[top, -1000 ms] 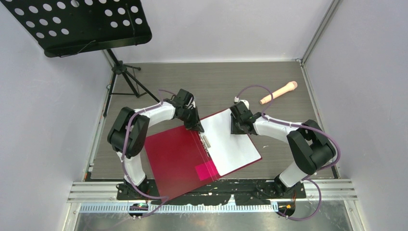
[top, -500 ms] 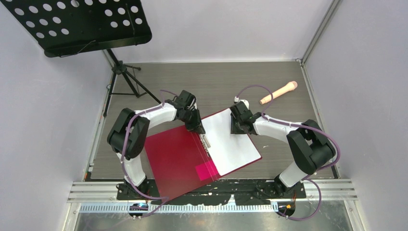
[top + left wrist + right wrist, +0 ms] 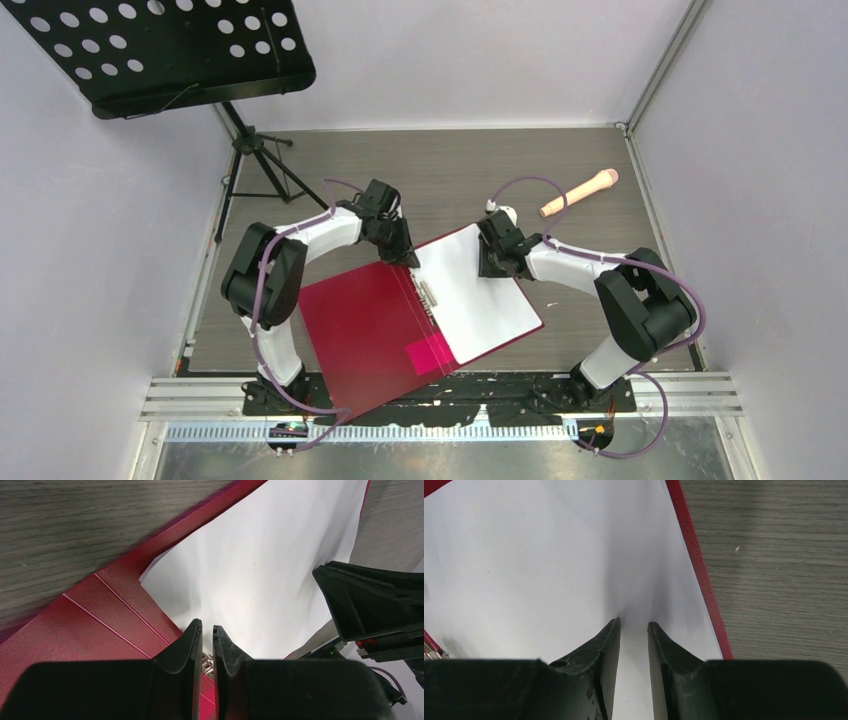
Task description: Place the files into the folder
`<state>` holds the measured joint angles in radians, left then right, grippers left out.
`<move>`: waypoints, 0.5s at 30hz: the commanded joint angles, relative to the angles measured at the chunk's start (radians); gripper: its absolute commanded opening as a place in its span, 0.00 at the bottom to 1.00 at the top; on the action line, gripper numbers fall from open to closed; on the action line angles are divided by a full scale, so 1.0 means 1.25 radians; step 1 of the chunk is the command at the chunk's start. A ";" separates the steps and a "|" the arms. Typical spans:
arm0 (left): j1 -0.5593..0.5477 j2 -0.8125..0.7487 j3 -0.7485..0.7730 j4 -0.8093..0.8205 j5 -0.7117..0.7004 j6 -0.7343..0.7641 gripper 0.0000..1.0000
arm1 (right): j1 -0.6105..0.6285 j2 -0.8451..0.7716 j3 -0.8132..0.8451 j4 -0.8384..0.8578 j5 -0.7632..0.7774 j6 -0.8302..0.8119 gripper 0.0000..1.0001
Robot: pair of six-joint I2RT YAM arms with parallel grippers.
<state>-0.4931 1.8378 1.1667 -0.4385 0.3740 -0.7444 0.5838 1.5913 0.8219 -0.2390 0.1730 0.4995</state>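
Grey wood-grain tabletop point(image 3: 450, 170), toward its near edge: the files point(image 3: 480, 295) lie on the right half of the open folder point(image 3: 360, 330). The right gripper point(image 3: 634, 622) presses its tips on the sheets near their far edge, jaws partly apart. The left gripper point(image 3: 207, 627) is over the spine's far end, beside the files' corner, jaws a sliver apart and empty.

No legible writing on folder point(image 3: 360, 330), files point(image 3: 480, 292), or anything else.
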 commanded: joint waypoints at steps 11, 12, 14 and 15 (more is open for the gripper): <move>-0.068 -0.018 -0.022 -0.001 -0.044 -0.011 0.07 | -0.002 0.037 -0.004 -0.018 -0.004 0.007 0.33; -0.068 -0.020 -0.025 0.000 -0.047 -0.012 0.07 | -0.001 0.037 -0.005 -0.018 -0.005 0.008 0.33; -0.069 -0.025 -0.031 0.001 -0.052 -0.012 0.07 | -0.001 0.038 -0.007 -0.016 -0.006 0.008 0.33; -0.069 -0.027 -0.034 0.001 -0.052 -0.012 0.06 | -0.001 0.039 -0.006 -0.016 -0.006 0.009 0.33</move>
<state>-0.5804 1.8374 1.1397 -0.4385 0.3374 -0.7528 0.5838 1.5982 0.8265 -0.2310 0.1726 0.5022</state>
